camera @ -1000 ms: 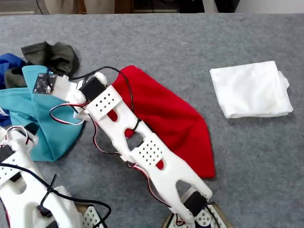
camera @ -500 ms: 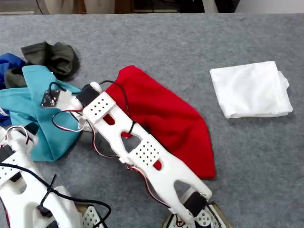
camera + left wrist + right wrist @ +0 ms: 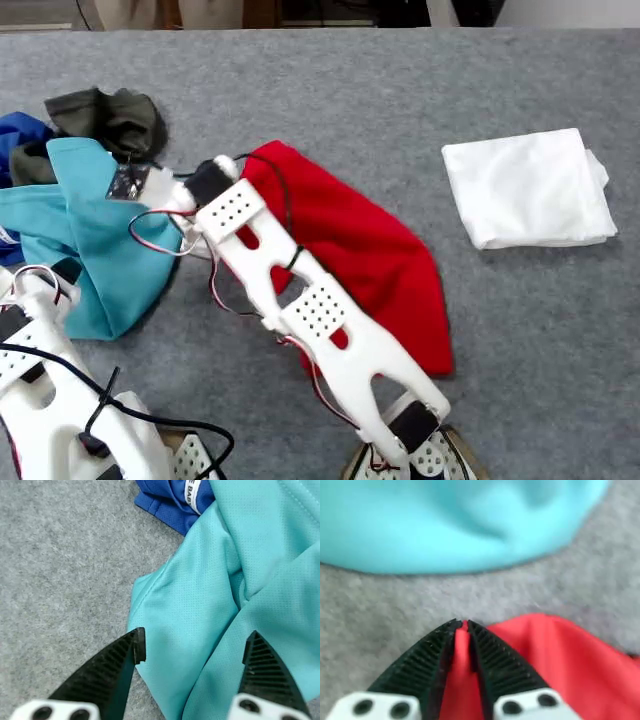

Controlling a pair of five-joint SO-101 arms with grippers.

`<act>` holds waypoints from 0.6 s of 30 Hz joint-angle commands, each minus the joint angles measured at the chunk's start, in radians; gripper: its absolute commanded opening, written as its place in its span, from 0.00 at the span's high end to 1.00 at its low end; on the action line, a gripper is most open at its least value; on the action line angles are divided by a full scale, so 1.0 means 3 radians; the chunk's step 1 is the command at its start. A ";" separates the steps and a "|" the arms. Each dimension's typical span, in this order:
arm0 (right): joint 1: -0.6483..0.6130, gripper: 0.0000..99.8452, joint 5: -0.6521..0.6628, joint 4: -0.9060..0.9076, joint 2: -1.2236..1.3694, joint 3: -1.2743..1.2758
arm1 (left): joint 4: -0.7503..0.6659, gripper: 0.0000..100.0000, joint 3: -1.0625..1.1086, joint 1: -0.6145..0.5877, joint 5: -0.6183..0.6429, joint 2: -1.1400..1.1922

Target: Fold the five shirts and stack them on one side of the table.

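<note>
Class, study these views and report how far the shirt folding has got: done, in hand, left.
Done: the white shirt lies folded, alone on the grey table. In hand: the right pincer grips the red shirt by an edge. Left: the teal shirt, blue shirt and dark green shirt lie crumpled together; the left pincer hangs open over the teal one.
</note>
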 commanded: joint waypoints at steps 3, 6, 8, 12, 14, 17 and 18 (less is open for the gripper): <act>0.0074 1.00 -0.0036 0.0092 -0.0524 -0.0284 | -0.0020 0.69 -0.0133 -0.0031 0.0015 -0.0038; 0.0074 1.00 -0.0041 0.0092 -0.0821 -0.0233 | -0.0020 0.69 -0.0133 -0.0026 0.0015 -0.0018; 0.0105 1.00 -0.0113 0.0092 -0.1061 -0.0182 | -0.0020 0.69 -0.0133 -0.0026 0.0015 -0.0018; 0.0151 1.00 -0.0251 0.0092 -0.1634 -0.0115 | -0.0020 0.69 -0.0133 -0.0020 0.0015 -0.0018; 0.0146 1.00 -0.0276 0.0092 -0.1956 -0.0105 | -0.0020 0.69 -0.0133 -0.0020 0.0015 -0.0018; 0.0130 1.00 -0.0317 0.0072 -0.2468 -0.0100 | -0.0020 0.69 -0.0133 -0.0020 0.0015 -0.0018; 0.0141 1.00 -0.0317 0.0046 -0.2621 -0.0100 | -0.0020 0.69 -0.0133 -0.0020 0.0015 -0.0018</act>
